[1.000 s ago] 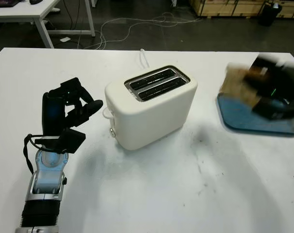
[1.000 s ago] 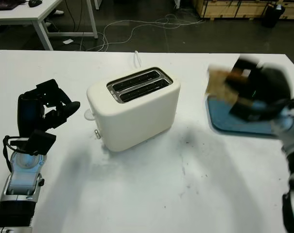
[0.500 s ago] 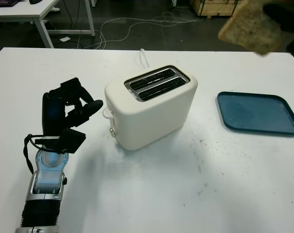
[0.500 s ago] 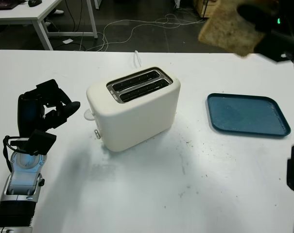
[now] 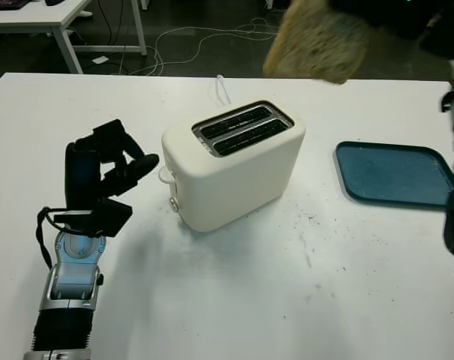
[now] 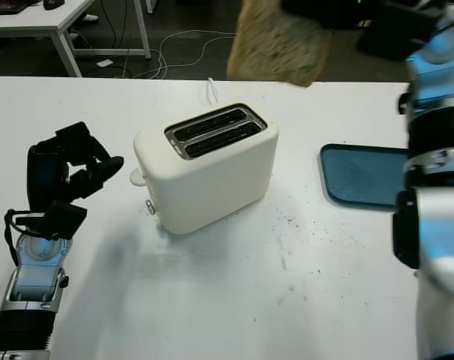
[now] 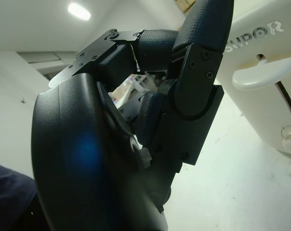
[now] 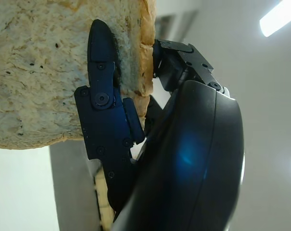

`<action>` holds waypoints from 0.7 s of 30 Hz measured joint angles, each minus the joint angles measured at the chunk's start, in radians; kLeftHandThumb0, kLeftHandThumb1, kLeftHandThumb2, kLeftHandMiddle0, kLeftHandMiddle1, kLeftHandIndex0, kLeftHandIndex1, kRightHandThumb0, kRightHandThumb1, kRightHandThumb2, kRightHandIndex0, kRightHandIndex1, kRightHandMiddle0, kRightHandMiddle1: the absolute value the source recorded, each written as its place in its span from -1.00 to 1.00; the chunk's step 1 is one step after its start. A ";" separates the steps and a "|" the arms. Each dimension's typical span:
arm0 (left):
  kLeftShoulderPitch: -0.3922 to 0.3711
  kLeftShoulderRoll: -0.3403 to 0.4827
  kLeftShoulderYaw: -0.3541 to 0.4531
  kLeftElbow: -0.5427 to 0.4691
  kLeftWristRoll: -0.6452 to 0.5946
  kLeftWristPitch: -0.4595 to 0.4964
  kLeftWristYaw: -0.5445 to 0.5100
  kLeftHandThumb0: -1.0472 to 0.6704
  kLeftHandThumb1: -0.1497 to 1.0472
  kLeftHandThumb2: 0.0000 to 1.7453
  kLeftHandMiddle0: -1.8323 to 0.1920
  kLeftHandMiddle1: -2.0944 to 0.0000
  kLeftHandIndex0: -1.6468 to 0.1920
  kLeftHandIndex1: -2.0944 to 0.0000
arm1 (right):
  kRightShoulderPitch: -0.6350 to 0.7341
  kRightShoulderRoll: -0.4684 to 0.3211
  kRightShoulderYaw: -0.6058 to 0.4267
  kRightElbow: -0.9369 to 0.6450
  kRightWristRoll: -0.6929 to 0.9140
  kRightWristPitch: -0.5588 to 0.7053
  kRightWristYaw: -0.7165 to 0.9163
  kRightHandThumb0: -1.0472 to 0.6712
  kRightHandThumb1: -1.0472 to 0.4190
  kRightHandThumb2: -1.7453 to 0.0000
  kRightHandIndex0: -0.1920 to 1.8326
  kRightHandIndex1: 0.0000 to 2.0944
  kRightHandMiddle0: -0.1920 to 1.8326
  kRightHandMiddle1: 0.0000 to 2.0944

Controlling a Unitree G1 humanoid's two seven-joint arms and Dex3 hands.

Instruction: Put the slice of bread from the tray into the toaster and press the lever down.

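Surface: white matte table top, marked with dark crumbs and smudges in front of and to the right of the toaster.

Cream two-slot plastic toaster: stands at the table's centre, set at an angle, both slots empty; its pale lever sits at the upper part of its slot on the end facing the left hand.

Dark blue rectangular plastic tray: lies flat at the table's right side, well apart from the toaster.

Slice of tan, porous bread: held in the air above and behind the toaster, tilted.

Right hand: black, raised high, fingers clamped on the bread slice.

Left hand: black, upright at the table's left, near the toaster's lever end, fingers curled, holding nothing.

Room: dark floor behind the table, loose white cables trailing across it; a white desk at the far left.
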 measured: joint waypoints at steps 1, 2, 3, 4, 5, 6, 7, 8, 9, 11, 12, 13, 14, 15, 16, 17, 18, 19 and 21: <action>0.000 0.000 0.000 0.000 0.000 0.000 0.000 -0.81 0.79 -0.83 -0.42 -0.66 -0.32 -0.55 | 0.000 0.015 0.011 -0.010 -0.005 0.013 0.002 -0.20 -0.83 0.67 0.21 0.67 -0.02 0.67; 0.000 0.000 0.000 0.000 0.000 0.000 0.000 -0.81 0.79 -0.84 -0.42 -0.66 -0.33 -0.54 | 0.000 0.028 0.022 -0.021 -0.013 0.020 0.001 -0.22 -0.83 0.64 0.22 0.67 -0.01 0.67; 0.000 0.000 0.000 0.000 0.000 0.000 0.000 -0.81 0.79 -0.84 -0.42 -0.66 -0.33 -0.54 | 0.000 0.040 0.031 -0.030 -0.029 0.022 0.000 -0.23 -0.83 0.63 0.22 0.67 -0.01 0.67; 0.000 0.000 0.000 0.000 0.000 0.000 0.000 -0.81 0.79 -0.84 -0.42 -0.65 -0.33 -0.54 | 0.002 0.049 0.039 -0.038 -0.041 0.024 -0.002 -0.27 -0.83 0.59 0.24 0.67 0.00 0.67; 0.000 0.000 0.000 0.000 0.000 0.000 0.000 -0.80 0.79 -0.84 -0.42 -0.65 -0.32 -0.54 | 0.007 0.057 0.048 -0.045 -0.042 0.027 -0.001 -0.29 -0.83 0.56 0.25 0.67 -0.02 0.67; 0.000 0.000 0.000 0.000 0.000 0.000 0.000 -0.80 0.79 -0.85 -0.42 -0.65 -0.33 -0.54 | 0.013 0.065 0.052 -0.047 -0.041 0.036 0.006 -0.31 -0.83 0.55 0.24 0.67 -0.03 0.67; 0.000 0.000 0.000 0.000 0.000 0.000 0.000 -0.80 0.79 -0.85 -0.42 -0.65 -0.32 -0.54 | 0.020 0.073 0.056 -0.048 -0.041 0.043 0.013 -0.33 -0.83 0.55 0.24 0.67 -0.03 0.67; 0.000 0.000 0.000 0.000 0.000 0.000 0.000 -0.80 0.79 -0.85 -0.43 -0.65 -0.32 -0.54 | 0.028 0.079 0.061 -0.048 -0.041 0.050 0.021 -0.35 -0.83 0.54 0.25 0.67 -0.04 0.67; 0.000 0.000 0.000 -0.001 0.000 0.000 0.000 -0.80 0.79 -0.84 -0.43 -0.65 -0.32 -0.55 | 0.037 0.086 0.065 -0.048 -0.041 0.058 0.028 -0.36 -0.83 0.54 0.25 0.67 -0.03 0.67; 0.000 0.000 0.000 0.000 0.000 0.000 0.000 -0.80 0.79 -0.84 -0.43 -0.65 -0.32 -0.56 | 0.051 0.098 0.072 -0.052 -0.042 0.067 0.032 -0.38 -0.83 0.53 0.26 0.67 -0.02 0.67; 0.000 0.000 0.000 0.000 0.000 0.000 0.000 -0.80 0.79 -0.83 -0.43 -0.66 -0.32 -0.56 | 0.057 0.103 0.075 -0.054 -0.042 0.067 0.033 -0.38 -0.83 0.52 0.27 0.67 -0.01 0.67; 0.000 0.000 0.000 0.000 0.000 0.000 0.000 -0.80 0.79 -0.82 -0.43 -0.66 -0.32 -0.56 | 0.061 0.108 0.080 -0.056 -0.042 0.068 0.035 -0.37 -0.83 0.52 0.28 0.67 0.00 0.67; 0.000 0.000 0.000 0.000 0.001 0.000 0.001 -0.81 0.79 -0.82 -0.42 -0.66 -0.32 -0.57 | 0.064 0.113 0.084 -0.057 -0.042 0.068 0.041 -0.37 -0.83 0.51 0.27 0.67 -0.01 0.67; 0.000 0.000 0.000 0.000 0.003 0.000 0.002 -0.81 0.79 -0.82 -0.42 -0.66 -0.32 -0.58 | 0.066 0.116 0.089 -0.058 -0.042 0.071 0.048 -0.36 -0.83 0.50 0.26 0.67 -0.03 0.67; 0.000 0.000 0.000 0.000 0.004 0.000 0.003 -0.81 0.79 -0.82 -0.42 -0.66 -0.32 -0.58 | 0.066 0.117 0.094 -0.058 -0.042 0.073 0.055 -0.35 -0.83 0.50 0.25 0.67 -0.04 0.67; 0.000 0.000 0.000 0.000 0.004 0.000 0.004 -0.81 0.79 -0.81 -0.42 -0.66 -0.31 -0.59 | 0.067 0.118 0.096 -0.058 -0.042 0.076 0.065 -0.33 -0.83 0.50 0.25 0.67 -0.05 0.67; 0.000 0.000 0.001 0.000 0.005 0.000 0.004 -0.81 0.79 -0.81 -0.42 -0.67 -0.31 -0.59 | 0.069 0.119 0.097 -0.057 -0.042 0.077 0.071 -0.32 -0.83 0.50 0.25 0.67 -0.05 0.67; 0.000 0.000 0.000 0.000 0.005 0.000 0.004 -0.80 0.79 -0.82 -0.42 -0.66 -0.30 -0.58 | 0.070 0.120 0.098 -0.057 -0.042 0.078 0.079 -0.31 -0.83 0.50 0.25 0.67 -0.04 0.67; 0.000 0.000 0.000 0.000 0.004 0.000 0.004 -0.80 0.79 -0.82 -0.42 -0.66 -0.31 -0.56 | 0.073 0.121 0.099 -0.055 -0.042 0.079 0.087 -0.30 -0.83 0.50 0.27 0.67 -0.02 0.67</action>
